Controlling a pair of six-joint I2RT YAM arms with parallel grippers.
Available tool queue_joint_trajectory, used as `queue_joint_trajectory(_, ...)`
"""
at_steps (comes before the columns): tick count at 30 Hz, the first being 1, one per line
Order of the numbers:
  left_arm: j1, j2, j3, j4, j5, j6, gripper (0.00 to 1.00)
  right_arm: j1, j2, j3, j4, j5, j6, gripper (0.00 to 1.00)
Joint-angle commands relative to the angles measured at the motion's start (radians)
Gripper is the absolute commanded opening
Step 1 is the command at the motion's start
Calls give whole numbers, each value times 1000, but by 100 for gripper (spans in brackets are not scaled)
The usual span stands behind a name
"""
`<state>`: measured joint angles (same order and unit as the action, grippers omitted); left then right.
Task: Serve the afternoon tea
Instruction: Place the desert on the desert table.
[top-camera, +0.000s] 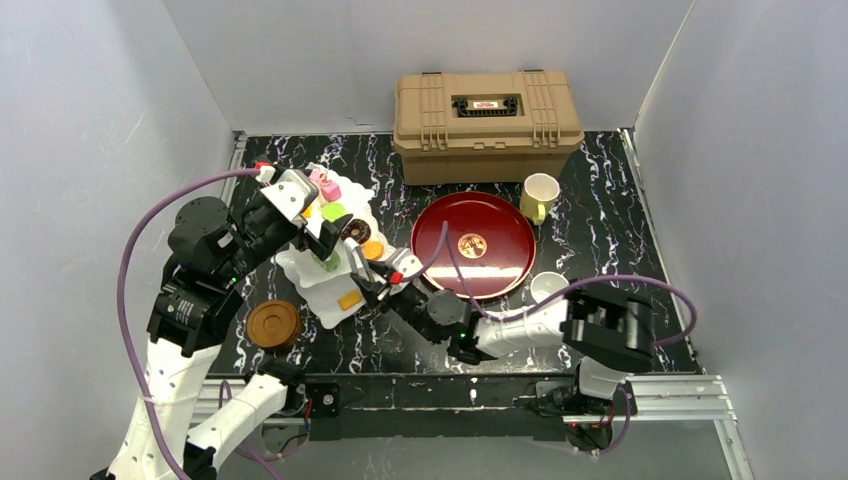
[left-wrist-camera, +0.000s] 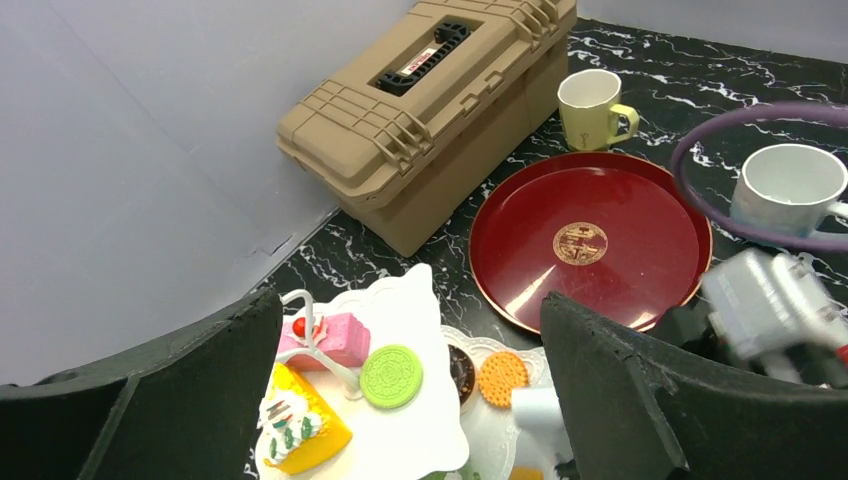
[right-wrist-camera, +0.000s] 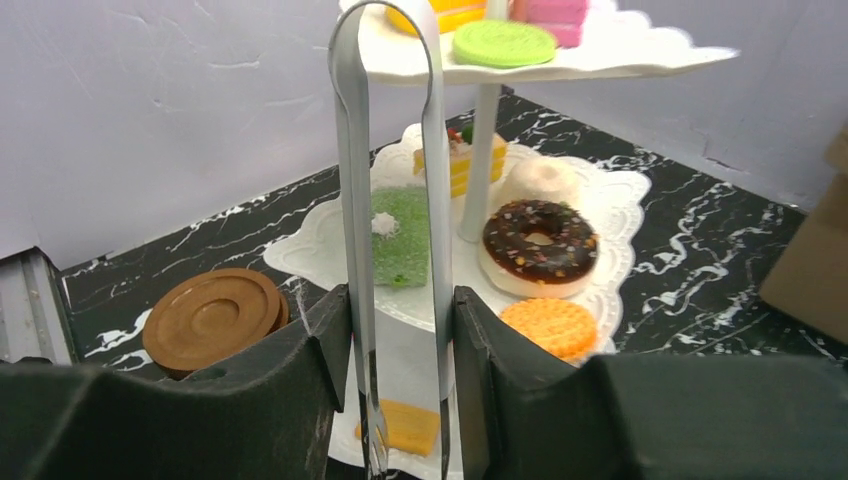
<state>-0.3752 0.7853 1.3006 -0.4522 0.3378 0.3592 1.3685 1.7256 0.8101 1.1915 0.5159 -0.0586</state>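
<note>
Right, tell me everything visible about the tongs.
The tongs are thin, shiny silver metal: two flat arms joined by a rounded bend. They stand upright, bend uppermost beside the top tier of the stand, tips down near a yellow biscuit on the bottom tier. The right claw pinches both arms between its dark fingers.

Tan plastic case (top-camera: 487, 125) behind dark red tray (top-camera: 490, 215); metal tongs (right-wrist-camera: 352, 200)

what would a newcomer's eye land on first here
Likely the white wavy-edged tiered stand on the table's left side, loaded with colourful toy pastries. The right end effector grips slim metal tongs that point up at its tiers. After that, the glossy dark red round tray sits mid-table, in front of a tan plastic case.
</note>
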Motion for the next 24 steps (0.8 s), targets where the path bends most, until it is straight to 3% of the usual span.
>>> queue_joint_trajectory(1, -1, 3, 26, 5, 28, -3, 99, 4, -174, -66, 23, 37, -12, 42)
queue_joint_trajectory(7, -1, 8, 32, 11, 29, -6, 99, 2, -387, -160, -117, 178, -71, 41)
queue_joint_trajectory(10, -1, 11, 38, 6, 29, -8, 99, -39, -476, -148, -301, 243, -73, 40)
queue_joint_trajectory(13, -1, 8, 32, 4, 31, -7, 99, -155, -531, -74, -583, 222, 40, 39)
queue_joint_trajectory(16, -2, 8, 26, 9, 33, -11, 99, -287, -514, 44, -862, 157, 138, 35)
queue_joint_trajectory(24, -1, 11, 32, 8, 37, -11, 99, -481, -303, 261, -1152, -64, 163, 35)
